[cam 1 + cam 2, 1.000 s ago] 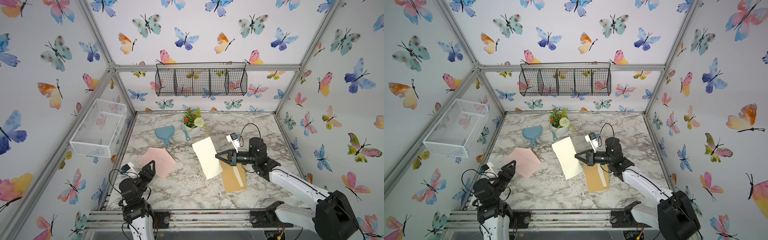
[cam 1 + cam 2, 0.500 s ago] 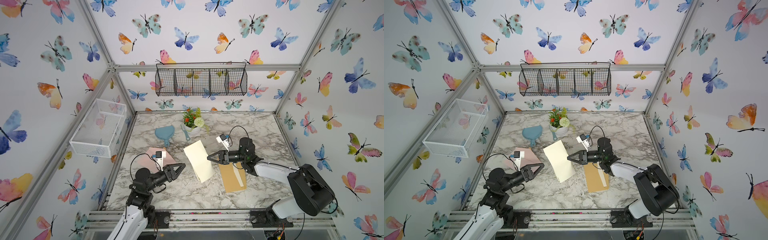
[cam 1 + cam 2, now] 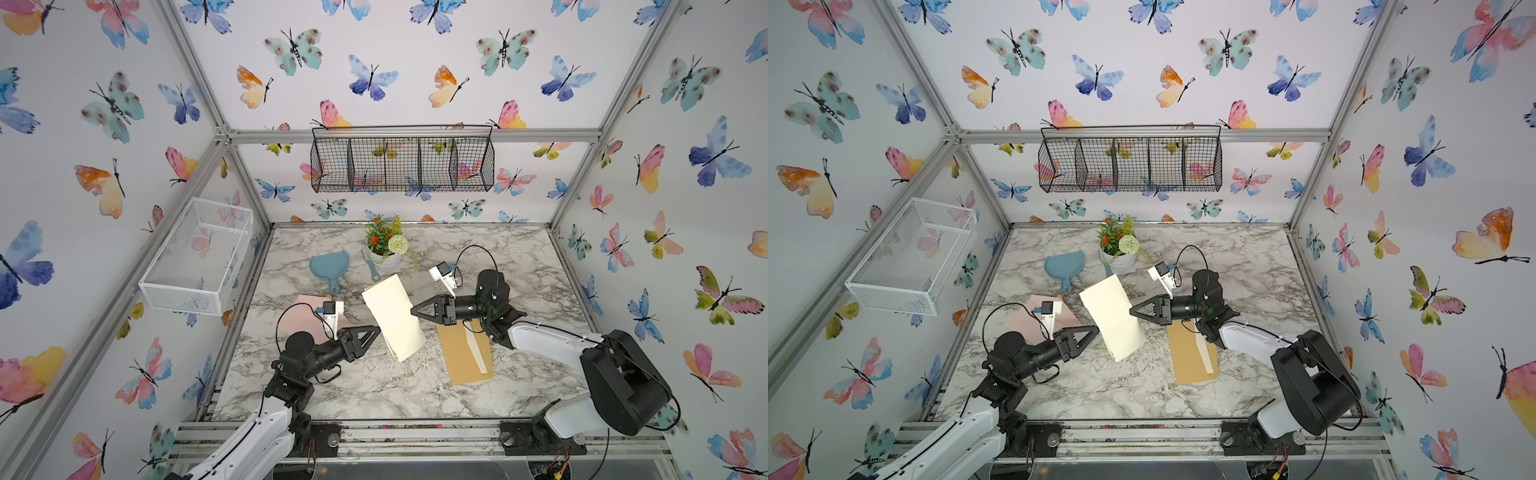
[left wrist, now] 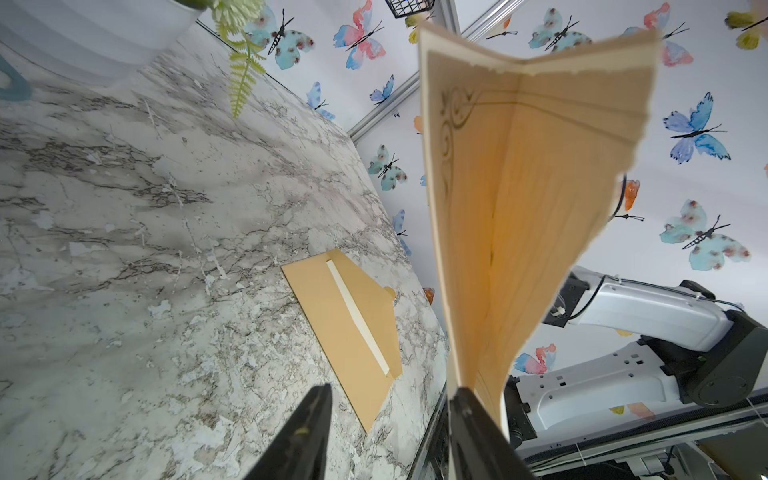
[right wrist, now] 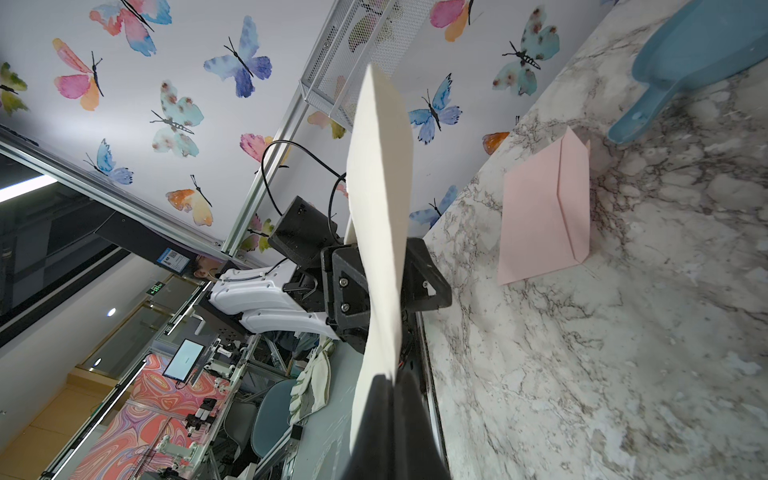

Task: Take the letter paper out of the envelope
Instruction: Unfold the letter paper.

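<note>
- The letter paper (image 3: 392, 318), a cream folded sheet, hung in the air above the table (image 3: 374, 390), completely clear of the brown envelope (image 3: 463, 357).
- In the left wrist view the letter paper (image 4: 528, 199) showed ruled lines and a scrolled border, with its fold partly sprung open.
- My right claw (image 3: 413, 309) was clamped shut on one edge of the sheet. The right wrist view showed its tips (image 5: 388, 382) pinched on the paper (image 5: 380, 199).
- My left claw (image 3: 376, 330) had its tips at the opposite edge of the sheet.
- In its own view the left claw (image 4: 390, 392) stood partly open. The paper's edge lay against one finger, and I could not tell whether it sat between the jaws.
- The change over the last second was that my left arm had swung out from its folded rest near the front rail to meet the paper. Its jaws had narrowed on the way.
- My right arm had also carried the sheet sideways, away from above the envelope.
- I judged the extraction itself done, and this looked like a handover or a two-claw unfolding.
- The brown envelope lay flat on the table under my right arm, with a pale strip along its flap.
- A pink envelope (image 3: 303, 311) lay flat behind my left arm.
- A blue dustpan (image 3: 330, 266) and a flower pot (image 3: 386, 249) stood further back.
</note>
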Robot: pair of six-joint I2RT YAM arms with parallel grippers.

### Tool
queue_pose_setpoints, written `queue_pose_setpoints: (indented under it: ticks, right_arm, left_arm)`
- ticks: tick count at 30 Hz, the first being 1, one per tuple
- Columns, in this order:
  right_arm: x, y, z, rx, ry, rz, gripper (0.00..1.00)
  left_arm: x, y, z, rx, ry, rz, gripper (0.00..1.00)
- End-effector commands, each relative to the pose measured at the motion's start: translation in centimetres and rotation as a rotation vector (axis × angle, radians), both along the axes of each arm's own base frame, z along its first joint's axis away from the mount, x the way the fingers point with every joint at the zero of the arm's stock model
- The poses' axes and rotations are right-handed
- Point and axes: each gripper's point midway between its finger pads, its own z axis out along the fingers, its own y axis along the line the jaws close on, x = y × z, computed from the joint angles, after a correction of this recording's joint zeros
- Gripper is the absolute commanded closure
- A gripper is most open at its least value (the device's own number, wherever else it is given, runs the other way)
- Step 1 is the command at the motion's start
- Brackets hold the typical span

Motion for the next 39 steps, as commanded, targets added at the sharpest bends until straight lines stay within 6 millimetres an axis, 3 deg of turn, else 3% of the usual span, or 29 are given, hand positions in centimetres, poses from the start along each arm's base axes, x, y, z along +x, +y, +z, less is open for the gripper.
queue_pose_setpoints:
  ticks: [1, 12, 15, 19, 20, 23, 26, 28, 29, 31, 34, 37, 39]
  right_arm:
    - [-0.3, 0.3, -0.3, 0.011, -0.009, 0.011, 0.99]
    - [-1.0, 2.1, -1.2, 0.006, 0.003, 0.042, 0.99]
    - [-1.6, 2.8, -1.1, 0.019, 0.008, 0.066, 0.99]
    - [-2.3, 4.2, -1.6, 0.016, 0.015, 0.105, 0.99]
    - [-2.3, 4.4, -1.8, 0.013, 0.020, 0.110, 0.95]
    - [-1.7, 4.4, -2.2, 0.004, 0.019, 0.070, 0.63]
    - [1.0, 3.5, -4.0, -0.155, -0.050, -0.126, 0.51]
    - [4.3, 0.9, -6.3, -0.394, -0.113, -0.357, 0.48]
    - [5.0, -0.4, -6.5, -0.456, -0.133, -0.429, 0.47]
    - [6.2, -3.3, -5.7, -0.524, -0.183, -0.595, 0.46]
    - [5.6, -4.7, -2.7, -0.487, -0.233, -0.695, 0.46]
    - [3.4, -3.3, -0.5, -0.488, -0.315, -0.733, 0.45]
    - [2.4, -1.8, -0.9, -0.545, -0.346, -0.730, 0.44]
  left_arm:
    - [0.0, 0.0, 1.6, -0.025, -0.063, 0.009, 0.50]
    - [0.1, -0.2, 1.4, -0.028, -0.058, 0.006, 0.55]
    - [0.2, -0.1, 1.2, -0.026, -0.055, 0.014, 0.68]
    - [0.2, -0.1, 1.2, -0.029, -0.054, 0.011, 0.94]
    - [0.1, -0.1, 1.2, -0.030, -0.053, 0.010, 0.97]
    - [0.3, 0.1, 1.0, -0.025, -0.037, 0.027, 1.00]
    - [1.0, 0.7, -0.1, 0.032, 0.010, 0.084, 1.00]
    - [1.8, 1.5, -1.3, 0.100, 0.056, 0.146, 1.00]
    - [2.0, 1.8, -1.9, 0.131, 0.074, 0.168, 1.00]
    - [2.3, 2.3, -2.6, 0.180, 0.102, 0.197, 1.00]
    - [2.9, 2.8, -3.5, 0.217, 0.143, 0.238, 1.00]
    - [3.4, 2.7, -4.4, 0.240, 0.190, 0.249, 1.00]
    - [3.6, 2.4, -4.9, 0.255, 0.214, 0.246, 1.00]
